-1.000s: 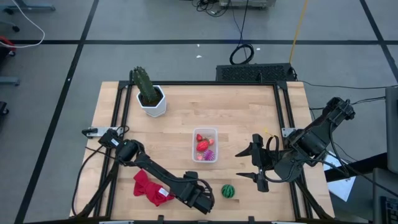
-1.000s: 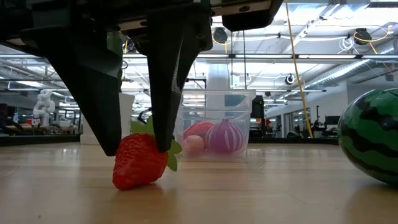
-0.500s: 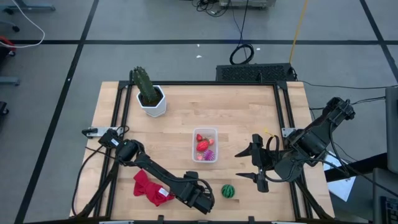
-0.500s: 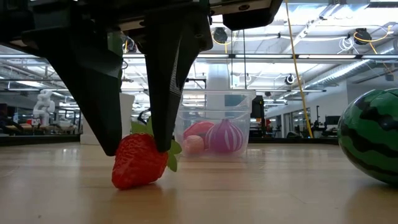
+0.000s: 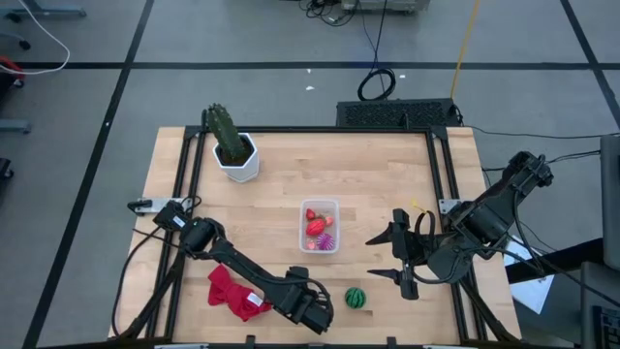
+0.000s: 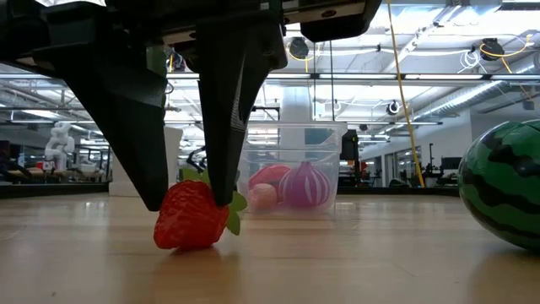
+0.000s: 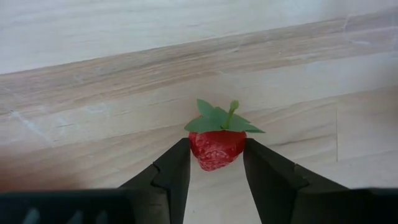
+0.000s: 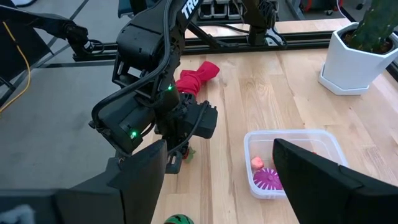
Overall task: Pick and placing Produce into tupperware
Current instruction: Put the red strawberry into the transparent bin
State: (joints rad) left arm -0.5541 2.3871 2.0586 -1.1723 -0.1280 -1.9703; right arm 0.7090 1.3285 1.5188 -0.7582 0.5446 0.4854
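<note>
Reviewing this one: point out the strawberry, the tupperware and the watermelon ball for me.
strawberry [image 7: 215, 148], left wrist view, on its red body.
tupperware [image 5: 302, 231], high view, on its left wall.
watermelon ball [image 6: 504, 181], low view, on its striped green side.

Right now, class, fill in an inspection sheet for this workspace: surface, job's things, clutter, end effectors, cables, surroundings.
Surface: wooden table.
Job's things: strawberry on the wood; watermelon ball loose; tupperware holds red pieces and a purple striped ball.
Clutter: red cloth, potted cactus.
End effectors: left end effector shut on strawberry; right end effector open, waiting right of the tupperware.
Cables: black cable coiled on the floor.
Surroundings: grey floor, lab equipment.
</note>
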